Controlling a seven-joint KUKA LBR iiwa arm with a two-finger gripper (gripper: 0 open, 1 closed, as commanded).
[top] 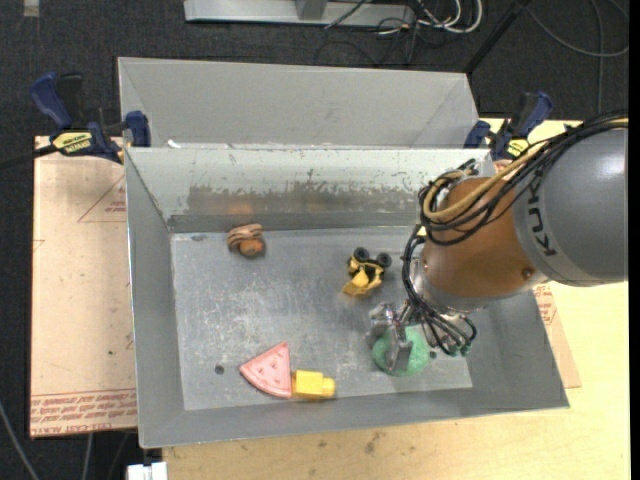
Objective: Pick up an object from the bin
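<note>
Highest up and nearest the lens, the arm (pixel 585 208) comes in from 3 o'clock, grey link first, then its orange cover (pixel 478 253) wrapped in black and yellow cables. At the end of it the gripper (pixel 402 348) is down low at 4 o'clock on the bin (pixel 150 298) floor, right on top of a round green thing (pixel 416 361). Open or clamped? Cannot tell, the wrist and cables crowd it. At 12 o'clock from the gripper, close by, lies a yellow-and-black toy (pixel 366 272). Over at 7 o'clock on the floor there's a pink wedge (pixel 266 372), and a yellow block (pixel 313 385) touches its right side. Far off at 11 o'clock, by the back wall, sits a small brown lump (pixel 246 240).
</note>
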